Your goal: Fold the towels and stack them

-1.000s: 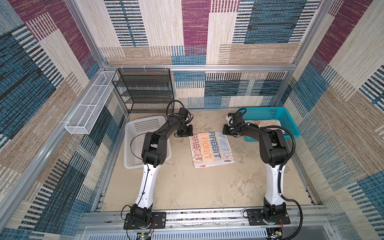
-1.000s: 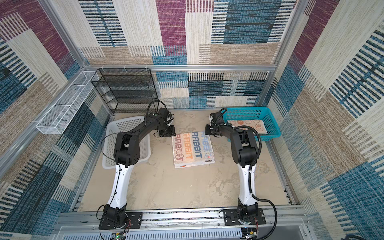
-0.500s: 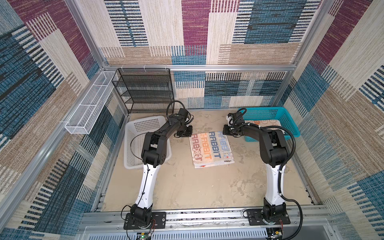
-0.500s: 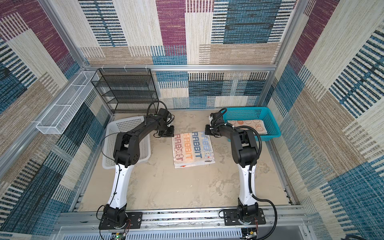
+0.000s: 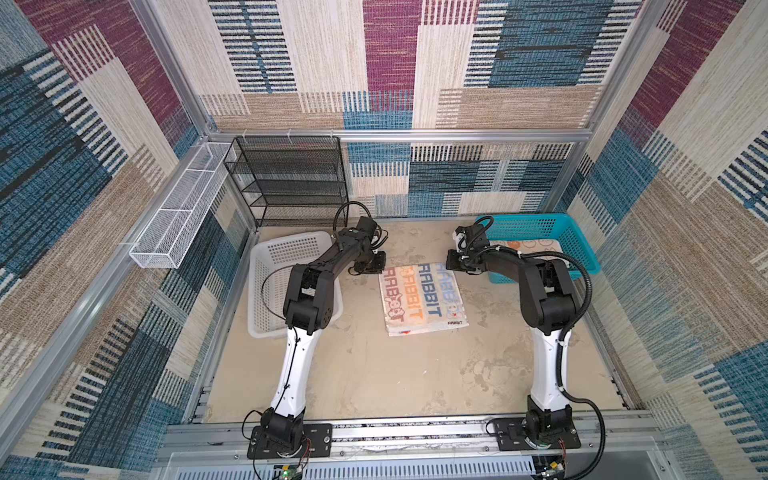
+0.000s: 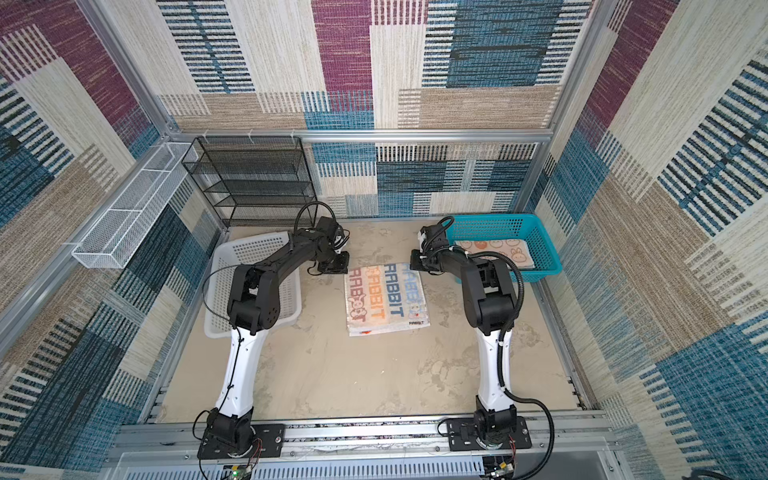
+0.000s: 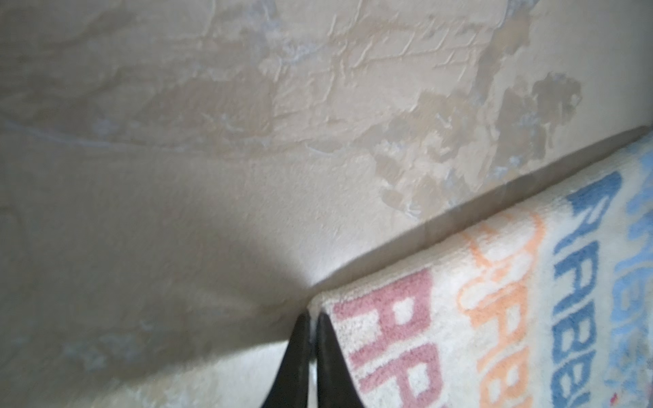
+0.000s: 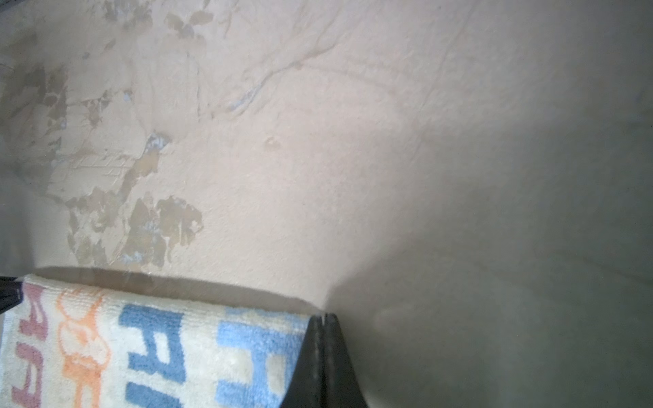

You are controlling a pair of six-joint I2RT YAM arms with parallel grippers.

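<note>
The cream towel with large orange-and-blue "RABBIT" lettering (image 5: 422, 297) (image 6: 386, 297) lies flat, apparently folded, in the middle of the table. My left gripper (image 5: 376, 266) (image 6: 338, 266) sits low at its far left corner. In the left wrist view it (image 7: 312, 314) is shut, with the towel's corner (image 7: 494, 318) pinched at the fingertips. My right gripper (image 5: 453, 262) (image 6: 415, 262) is at the far right corner, and in the right wrist view it (image 8: 322, 316) is shut on that corner of the towel (image 8: 159, 346). A second towel with orange rabbits (image 5: 528, 245) (image 6: 494, 249) lies in the teal basket.
The teal basket (image 5: 582, 257) stands at the back right, close behind my right arm. A white plastic basket (image 5: 270, 291) sits at the left under my left arm. At the back left stands a black wire shelf (image 5: 291, 178), with a white wire tray (image 5: 178, 220) on the left wall.
My left gripper has closed at the towel's far left corner. The right gripper stayed shut, and neither the arms nor the towel have visibly shifted.
</note>
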